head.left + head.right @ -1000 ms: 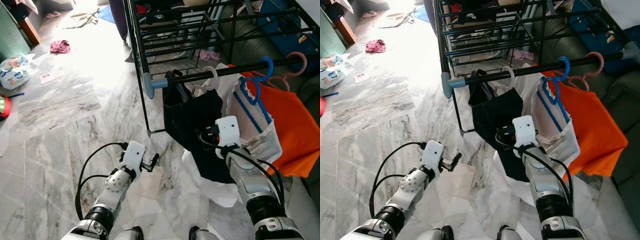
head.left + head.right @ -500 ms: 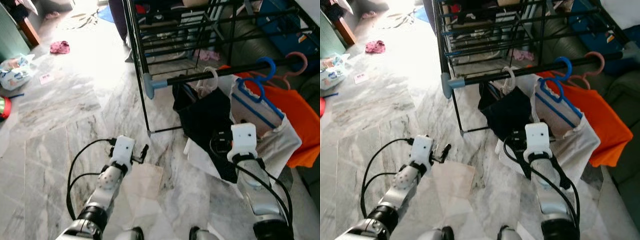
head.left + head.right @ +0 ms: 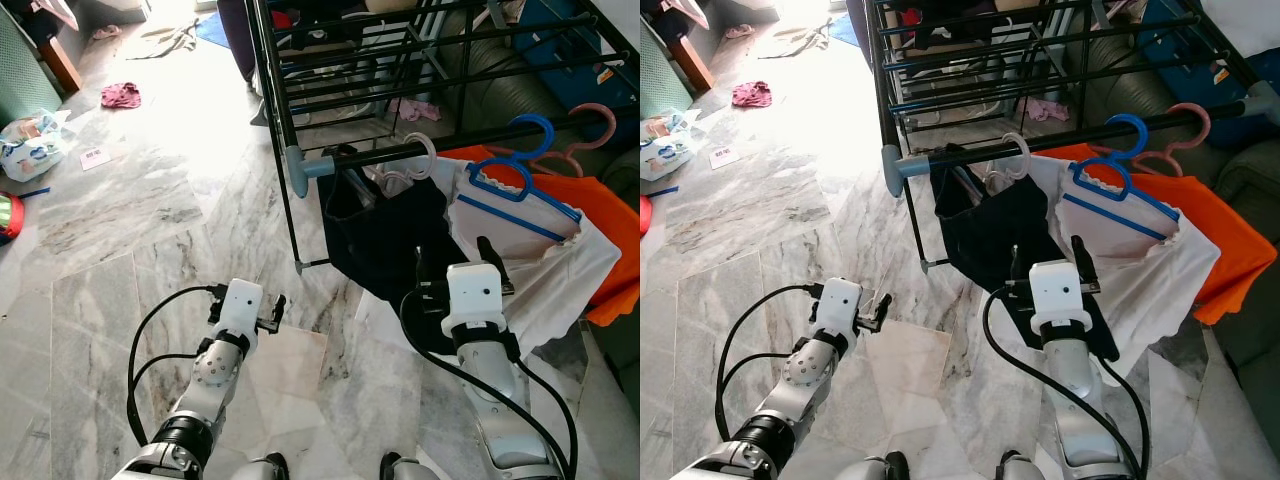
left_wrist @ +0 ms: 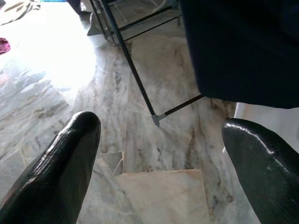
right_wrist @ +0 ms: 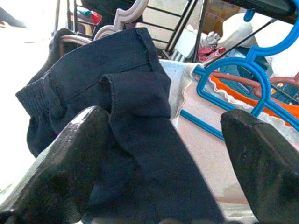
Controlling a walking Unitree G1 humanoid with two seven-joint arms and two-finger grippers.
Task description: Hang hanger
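Note:
A blue hanger point(image 3: 519, 186) carrying a white garment point(image 3: 545, 265) hangs by its hook from the black rail point(image 3: 455, 142) of the clothes rack. Beside it, a white hanger point(image 3: 418, 158) holds a dark navy garment point(image 3: 385, 240). My right gripper point(image 3: 455, 264) is open below the rail, in front of both garments, with nothing between its fingers. The right wrist view looks along the open fingers point(image 5: 56, 172) at the navy cloth point(image 5: 135, 140) and the blue hanger point(image 5: 254, 74). My left gripper point(image 3: 272, 314) is open low over the marble floor point(image 4: 159, 154).
A pink hanger point(image 3: 590, 135) with an orange garment point(image 3: 610, 235) hangs further right on the rail. The rack's leg point(image 3: 283, 170) stands ahead of the left arm. A pink cloth point(image 3: 120, 94) and a bag point(image 3: 30, 140) lie on the floor at left.
The right gripper has moved away from the white garment and stands open. The blue hanger and its garment have swung and now hang spread out. The left arm shifted slightly.

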